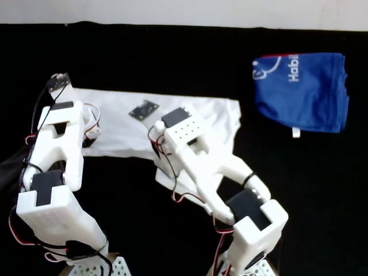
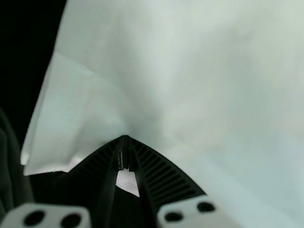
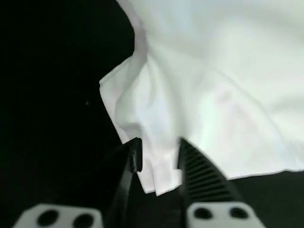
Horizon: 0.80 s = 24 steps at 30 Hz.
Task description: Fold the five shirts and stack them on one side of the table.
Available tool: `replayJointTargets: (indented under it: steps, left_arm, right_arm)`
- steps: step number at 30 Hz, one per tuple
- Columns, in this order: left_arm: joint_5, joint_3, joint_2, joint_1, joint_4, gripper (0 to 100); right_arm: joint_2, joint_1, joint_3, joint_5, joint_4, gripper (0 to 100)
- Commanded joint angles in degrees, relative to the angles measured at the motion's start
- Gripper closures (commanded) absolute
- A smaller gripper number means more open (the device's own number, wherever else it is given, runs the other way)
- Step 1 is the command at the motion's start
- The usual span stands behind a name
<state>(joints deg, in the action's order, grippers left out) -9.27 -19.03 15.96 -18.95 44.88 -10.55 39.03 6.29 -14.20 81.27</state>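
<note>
A white shirt (image 1: 213, 115) lies spread across the middle of the black table (image 1: 322, 190). My left gripper (image 1: 91, 138) is at the shirt's left edge. In its wrist view the left gripper (image 2: 124, 142) is shut on a raised fold of the white shirt (image 2: 199, 85). My right gripper (image 1: 160, 150) is over the shirt's near edge. The right gripper (image 3: 159, 152) stands open, with the hem of the white shirt (image 3: 228, 71) lying between its fingers. A folded blue shirt (image 1: 302, 92) rests at the far right.
A dark cloth (image 1: 8, 167) lies at the table's left edge, beside my left arm, and shows as a dark cloth (image 2: 7, 180) next to the white shirt. Bare black table stretches to the near right.
</note>
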Motion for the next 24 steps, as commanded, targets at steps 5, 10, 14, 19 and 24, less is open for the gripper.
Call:
replayJointTargets:
  steps: [5,10,14,19,24]
  left_arm:
    - [0.2,0.0,-0.5,-0.5,-1.9,99]
    - [0.2,0.0,-0.5,-0.5,-1.9,99]
    - [0.2,0.0,-0.5,-0.5,-1.9,99]
    - [0.2,0.0,-0.5,-0.5,-1.9,99]
    - [0.2,0.0,-0.5,-0.5,-1.9,99]
  right_arm:
    - [7.4,4.5,0.6,-1.1,4.7,78.1]
    - [7.3,5.1,11.1,-4.7,-3.6,70.4]
    - [7.3,5.1,18.6,-4.7,-9.6,69.5]
    - [7.3,5.1,24.3,-4.7,-15.7,69.5]
    - [1.9,3.5,25.0,-4.7,-17.7,70.5]
